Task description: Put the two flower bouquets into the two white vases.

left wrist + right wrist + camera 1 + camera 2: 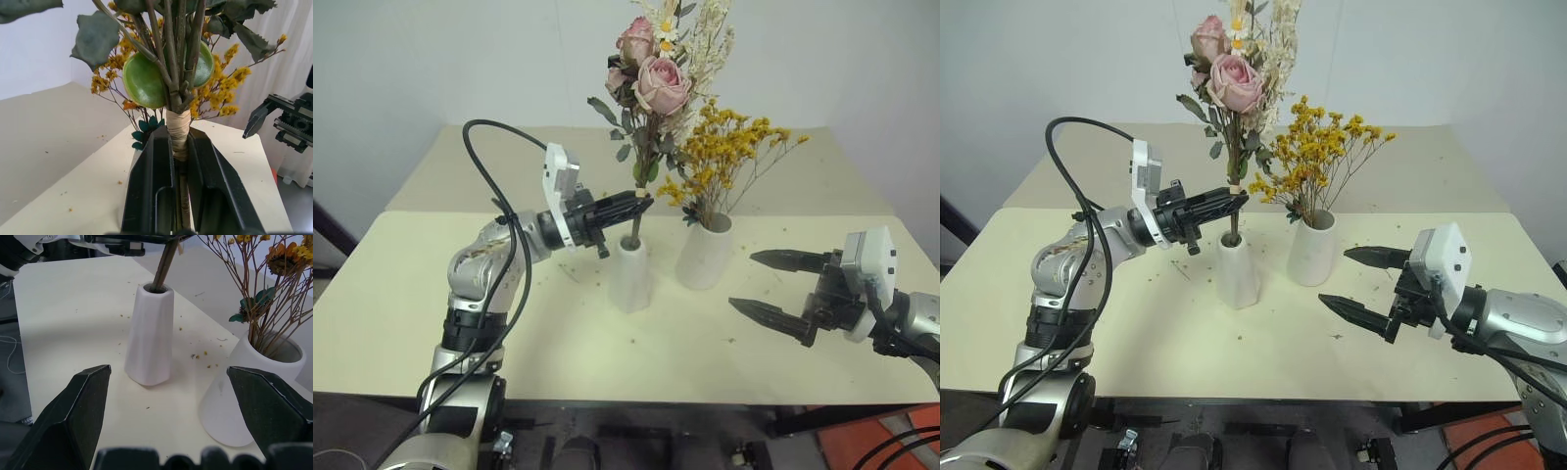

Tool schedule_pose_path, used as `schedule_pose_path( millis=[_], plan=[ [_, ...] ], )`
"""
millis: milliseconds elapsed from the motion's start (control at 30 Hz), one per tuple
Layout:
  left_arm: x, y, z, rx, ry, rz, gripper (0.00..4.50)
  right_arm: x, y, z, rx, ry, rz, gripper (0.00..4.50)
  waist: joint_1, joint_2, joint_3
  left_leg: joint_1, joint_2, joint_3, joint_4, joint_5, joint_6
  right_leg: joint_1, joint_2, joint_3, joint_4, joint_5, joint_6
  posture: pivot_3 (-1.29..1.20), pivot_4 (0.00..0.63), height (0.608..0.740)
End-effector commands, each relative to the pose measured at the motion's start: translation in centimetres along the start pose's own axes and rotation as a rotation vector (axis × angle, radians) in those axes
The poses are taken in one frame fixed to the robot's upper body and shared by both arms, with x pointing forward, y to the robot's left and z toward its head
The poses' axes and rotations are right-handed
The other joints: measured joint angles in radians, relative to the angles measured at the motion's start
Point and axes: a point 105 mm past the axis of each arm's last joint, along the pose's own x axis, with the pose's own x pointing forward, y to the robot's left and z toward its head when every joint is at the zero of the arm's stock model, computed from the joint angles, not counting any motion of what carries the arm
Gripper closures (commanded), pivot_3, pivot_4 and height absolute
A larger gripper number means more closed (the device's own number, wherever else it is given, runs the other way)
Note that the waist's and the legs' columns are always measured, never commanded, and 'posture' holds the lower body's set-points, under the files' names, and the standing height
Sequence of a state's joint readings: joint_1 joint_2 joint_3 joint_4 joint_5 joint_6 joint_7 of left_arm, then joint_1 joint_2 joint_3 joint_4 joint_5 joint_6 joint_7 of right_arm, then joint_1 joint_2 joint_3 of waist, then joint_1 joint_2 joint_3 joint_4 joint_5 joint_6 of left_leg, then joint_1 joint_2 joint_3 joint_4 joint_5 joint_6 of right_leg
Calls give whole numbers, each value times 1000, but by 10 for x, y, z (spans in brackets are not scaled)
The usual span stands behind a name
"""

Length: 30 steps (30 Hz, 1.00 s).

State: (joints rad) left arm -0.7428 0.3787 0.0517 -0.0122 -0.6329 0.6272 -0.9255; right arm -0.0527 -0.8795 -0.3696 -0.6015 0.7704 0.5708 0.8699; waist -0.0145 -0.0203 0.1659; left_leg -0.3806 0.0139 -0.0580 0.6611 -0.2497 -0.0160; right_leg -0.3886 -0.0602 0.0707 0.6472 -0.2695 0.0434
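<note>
We see left gripper [641,203] clamped on rose bouquet [651,78] at its taped stems, above slim vase [629,274] | light, top-heavy, brittle; we'd hold the wrapped stems | right gripper [771,284] wide, empty

A pale cream, matte, flat-topped counter [431,284] is set before a second cream counter [489,166], which is backed by a plain white wall [431,59]. Small crumbs are scattered over the near surface.
</note>
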Motion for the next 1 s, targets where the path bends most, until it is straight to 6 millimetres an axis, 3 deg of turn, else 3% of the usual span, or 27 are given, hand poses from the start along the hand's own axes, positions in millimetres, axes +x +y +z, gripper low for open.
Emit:
schedule_pose_path(
  millis=[33,533,1000],
  plan=[
    [1,-9,15,51,-43,-21,4373,-3,2,13,-50,-44,-4,0,0,0,0,0,0,0,0,0,0,0,0,0,0,0,0,0,150,740],
    [-11,-8,9,57,-4,30,4373,-2,1,15,-51,-59,0,0,0,0,0,0,0,0,0,0,0,0,0,0,0,0,0,0,150,740],
    [-31,-6,1,60,26,47,85,-2,1,15,-52,-64,1,0,0,0,0,0,0,0,0,0,0,0,0,0,0,0,0,0,150,740]
  ],
)
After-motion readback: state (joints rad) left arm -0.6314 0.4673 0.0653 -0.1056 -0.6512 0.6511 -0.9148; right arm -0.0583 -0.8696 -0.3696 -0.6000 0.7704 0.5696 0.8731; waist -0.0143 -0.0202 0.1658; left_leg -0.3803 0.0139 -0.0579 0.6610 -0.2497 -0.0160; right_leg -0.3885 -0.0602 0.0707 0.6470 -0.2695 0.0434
